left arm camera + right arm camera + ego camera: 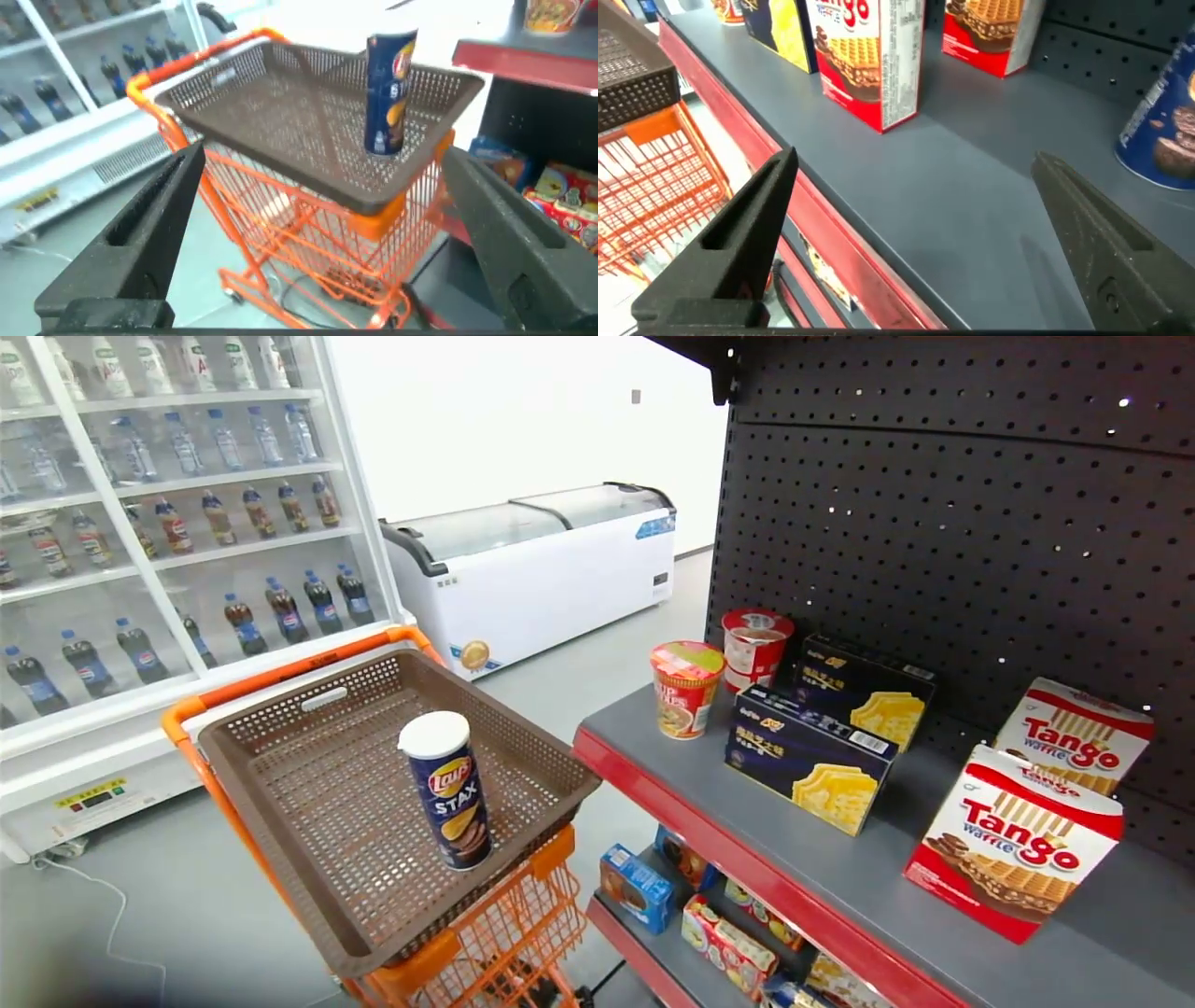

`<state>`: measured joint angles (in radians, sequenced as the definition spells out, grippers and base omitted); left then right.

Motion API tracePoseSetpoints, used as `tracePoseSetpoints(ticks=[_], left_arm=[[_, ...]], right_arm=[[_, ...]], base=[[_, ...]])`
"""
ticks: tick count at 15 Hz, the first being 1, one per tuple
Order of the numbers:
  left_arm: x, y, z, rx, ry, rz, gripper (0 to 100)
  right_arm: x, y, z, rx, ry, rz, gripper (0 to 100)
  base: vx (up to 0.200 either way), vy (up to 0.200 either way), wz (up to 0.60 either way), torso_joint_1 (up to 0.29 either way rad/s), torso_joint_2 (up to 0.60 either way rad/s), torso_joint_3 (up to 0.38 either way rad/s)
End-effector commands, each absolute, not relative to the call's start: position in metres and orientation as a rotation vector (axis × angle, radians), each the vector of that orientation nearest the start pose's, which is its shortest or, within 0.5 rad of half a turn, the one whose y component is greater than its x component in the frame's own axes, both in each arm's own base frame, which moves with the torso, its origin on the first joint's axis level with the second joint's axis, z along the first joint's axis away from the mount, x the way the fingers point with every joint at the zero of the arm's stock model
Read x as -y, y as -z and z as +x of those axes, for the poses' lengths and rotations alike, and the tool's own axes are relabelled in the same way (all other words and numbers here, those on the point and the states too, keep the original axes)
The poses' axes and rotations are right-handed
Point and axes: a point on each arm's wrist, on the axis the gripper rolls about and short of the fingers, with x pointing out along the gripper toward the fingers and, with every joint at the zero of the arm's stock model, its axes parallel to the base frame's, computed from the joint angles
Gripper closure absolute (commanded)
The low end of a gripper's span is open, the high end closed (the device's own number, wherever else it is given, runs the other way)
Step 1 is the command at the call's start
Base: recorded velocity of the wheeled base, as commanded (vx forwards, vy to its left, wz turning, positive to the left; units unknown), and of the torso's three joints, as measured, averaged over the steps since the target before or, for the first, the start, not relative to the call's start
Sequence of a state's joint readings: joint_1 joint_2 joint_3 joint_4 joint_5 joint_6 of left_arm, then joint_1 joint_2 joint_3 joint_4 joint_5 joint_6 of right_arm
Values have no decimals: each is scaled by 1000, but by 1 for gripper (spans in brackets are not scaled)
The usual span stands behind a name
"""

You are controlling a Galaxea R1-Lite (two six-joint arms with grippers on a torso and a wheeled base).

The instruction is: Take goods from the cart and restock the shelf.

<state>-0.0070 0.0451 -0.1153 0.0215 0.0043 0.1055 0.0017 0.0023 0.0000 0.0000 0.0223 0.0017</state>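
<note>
The chip can (448,791) stands upright inside the brown basket (280,728), near the basket's shelf-side rim. The basket sits on top of the orange cart (280,672). The shelf (840,877) stands just beside the basket. It carries two cup noodles (686,689), two dark boxes (808,770) and two wafer boxes (1013,845).

The left gripper (318,233) is clear of the basket and faces it, with fingers apart and nothing between them. The right gripper (915,233) is over the shelf board beyond the basket, with fingers likewise apart and unloaded.
</note>
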Motion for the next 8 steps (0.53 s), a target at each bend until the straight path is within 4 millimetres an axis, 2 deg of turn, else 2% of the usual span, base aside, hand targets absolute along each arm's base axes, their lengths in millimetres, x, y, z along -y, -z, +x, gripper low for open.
tracePoseSetpoints(ticks=[1,3,4,7,8], left_arm=[[-1,-189,6,-127,24,163,0],[2,-198,43,-249,46,170,0],[3,-206,68,-305,53,171,0],[8,-196,121,-447,138,149,0],[10,-186,143,-484,177,145,0]], right_arm=[[0,-76,-23,-3,-25,2,0],[0,-76,-23,-3,-25,2,0],[0,-76,-23,-3,-25,2,0],[0,-76,-23,-3,-25,2,0],[0,-76,-23,-3,-25,2,0]], base=[[0,0,0,0,0,0],[0,0,0,0,0,0],[0,0,0,0,0,0],[0,0,0,0,0,0],[0,0,0,0,0,0]])
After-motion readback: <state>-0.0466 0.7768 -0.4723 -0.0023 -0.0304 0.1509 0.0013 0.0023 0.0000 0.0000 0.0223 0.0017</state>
